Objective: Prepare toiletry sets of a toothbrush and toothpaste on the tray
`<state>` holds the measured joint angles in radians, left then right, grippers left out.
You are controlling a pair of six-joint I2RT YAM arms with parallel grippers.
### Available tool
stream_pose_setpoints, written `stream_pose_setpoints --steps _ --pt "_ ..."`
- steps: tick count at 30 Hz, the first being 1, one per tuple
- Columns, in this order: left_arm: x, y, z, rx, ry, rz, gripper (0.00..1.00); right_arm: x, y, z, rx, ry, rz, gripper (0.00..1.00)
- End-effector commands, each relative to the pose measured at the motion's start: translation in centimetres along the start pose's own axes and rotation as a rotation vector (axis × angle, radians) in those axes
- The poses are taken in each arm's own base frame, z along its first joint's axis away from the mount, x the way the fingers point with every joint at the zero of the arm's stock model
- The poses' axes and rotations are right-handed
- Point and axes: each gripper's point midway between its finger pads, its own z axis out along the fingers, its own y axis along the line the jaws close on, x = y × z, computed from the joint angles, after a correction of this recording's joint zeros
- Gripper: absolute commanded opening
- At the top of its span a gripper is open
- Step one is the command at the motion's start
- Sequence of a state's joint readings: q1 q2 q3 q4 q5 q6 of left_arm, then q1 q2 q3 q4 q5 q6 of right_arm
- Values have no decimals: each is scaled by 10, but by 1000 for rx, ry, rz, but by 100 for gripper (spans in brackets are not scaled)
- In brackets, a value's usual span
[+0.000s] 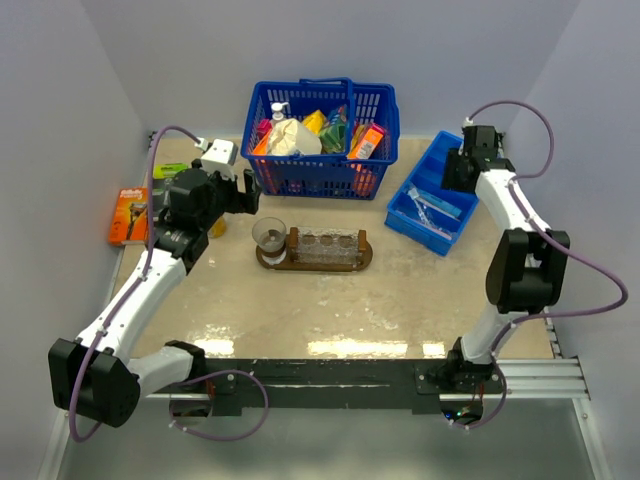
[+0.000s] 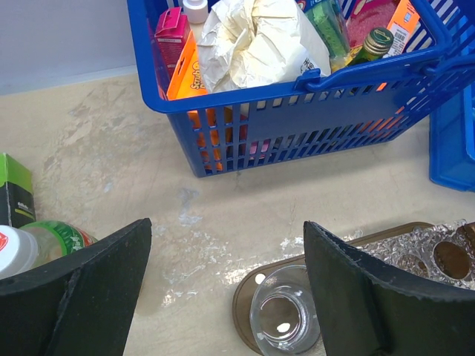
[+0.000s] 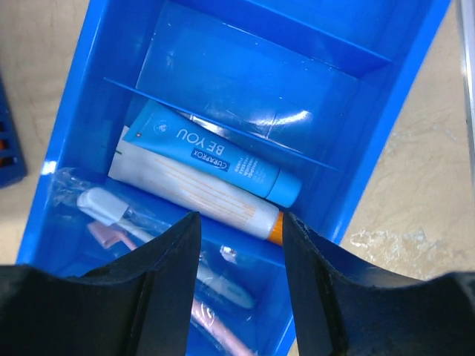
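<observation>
Far left of the overhead view: orange box [image 1: 126, 215] lying flat on the table [image 1: 400, 310]. Just right of it, left gripper [image 2: 228, 237] hovering above the tabletop, fingers spread wide apart and gripping nothing. At the left edge of its wrist view, green box [image 2: 13, 189] and green-labelled bottle [image 2: 46, 236] close together. Upper centre of the overhead view: blue basket [image 1: 320, 140] packed with assorted packages. Directly below the basket in the frame, dark brown oval tray [image 1: 366, 257], with a clear glass [image 1: 269, 237] standing upright on its left end and a row of clear cups [image 1: 325, 246] along the rest. Right of the tray and well apart from it, blue bin [image 1: 405, 212] set at an angle. Over the bin's far end, right gripper [image 3: 241, 222], fingers parted and empty, pointing down into the bin. Inside the bin, in the right wrist view: blue tube [image 3: 215, 156] and whitish tube [image 3: 189, 191] side by side and touching, both slanting down to the right. Just below them at lower left of that frame, toothbrush [image 3: 111, 211] in clear wrapping, partly hidden behind the left finger.
</observation>
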<state>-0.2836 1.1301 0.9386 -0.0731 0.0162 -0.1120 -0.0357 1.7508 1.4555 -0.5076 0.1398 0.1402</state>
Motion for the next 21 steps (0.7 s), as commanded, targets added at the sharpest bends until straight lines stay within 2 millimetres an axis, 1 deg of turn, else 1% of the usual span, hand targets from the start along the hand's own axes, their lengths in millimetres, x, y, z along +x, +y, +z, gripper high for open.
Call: stream_pose_setpoints --steps 1,3,6,8,10,14,15,18,19,21 --pt "-15 -1 0 2 -45 14 87 -22 1 5 5 -35 -76 50" --pt "-15 -1 1 2 -45 14 87 -17 2 14 7 -11 -93 49" --pt "-14 -1 0 3 -45 14 87 -13 0 21 9 9 -128 48" --pt "-13 -1 1 3 -40 14 87 -6 0 28 9 35 -144 47" --pt "-13 -1 1 3 -42 14 87 1 3 33 -3 54 -149 47" --pt "-14 -2 1 5 -43 14 87 7 10 39 -39 69 -148 47" --pt "-14 -2 1 5 -43 14 87 9 12 41 -52 76 -181 47" --pt "-12 -2 2 8 -39 13 87 13 18 47 -61 87 -209 47" --pt "-13 -2 2 8 -40 13 87 12 19 48 -59 89 -215 47" --pt "-12 -2 2 4 -36 14 87 17 18 55 -50 112 -223 47"
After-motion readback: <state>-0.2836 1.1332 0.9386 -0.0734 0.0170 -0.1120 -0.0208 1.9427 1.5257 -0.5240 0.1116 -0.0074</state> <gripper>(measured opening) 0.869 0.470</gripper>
